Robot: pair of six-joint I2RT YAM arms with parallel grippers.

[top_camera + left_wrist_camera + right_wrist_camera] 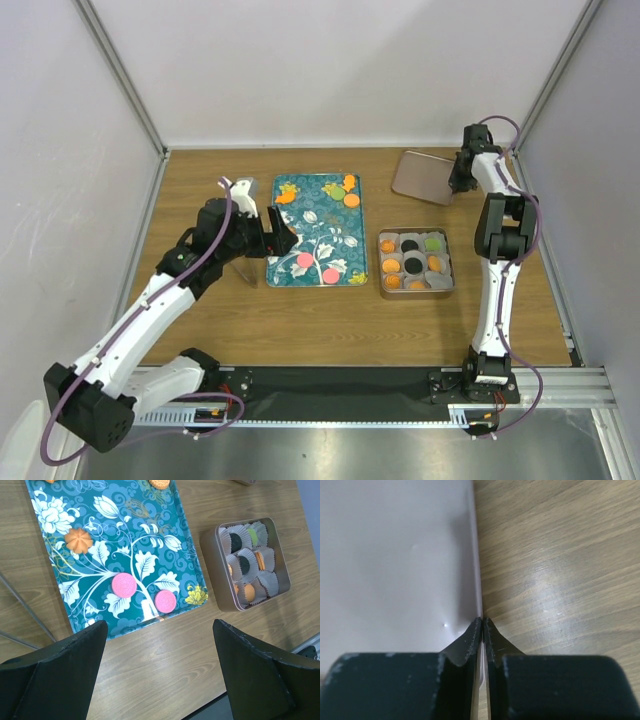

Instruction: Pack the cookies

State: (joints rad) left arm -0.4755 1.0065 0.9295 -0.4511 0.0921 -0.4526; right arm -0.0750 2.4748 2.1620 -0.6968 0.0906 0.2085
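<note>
The left hand (276, 235) hovers at the tray's (325, 230) left edge, fingers spread wide. The right hand (457, 181), beyond its far-right corner, pinches a lid (420, 175).

Cookies (305, 261) on teal tray (318, 222), others in tin (416, 296)

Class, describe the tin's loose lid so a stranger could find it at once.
On the wooden table, go toward the far right corner, beyond the square tin of paper cups. There is the lid, its edge pinched in the right gripper. Unlike the patterned tray, it is plain pinkish metal and holds nothing.
</note>
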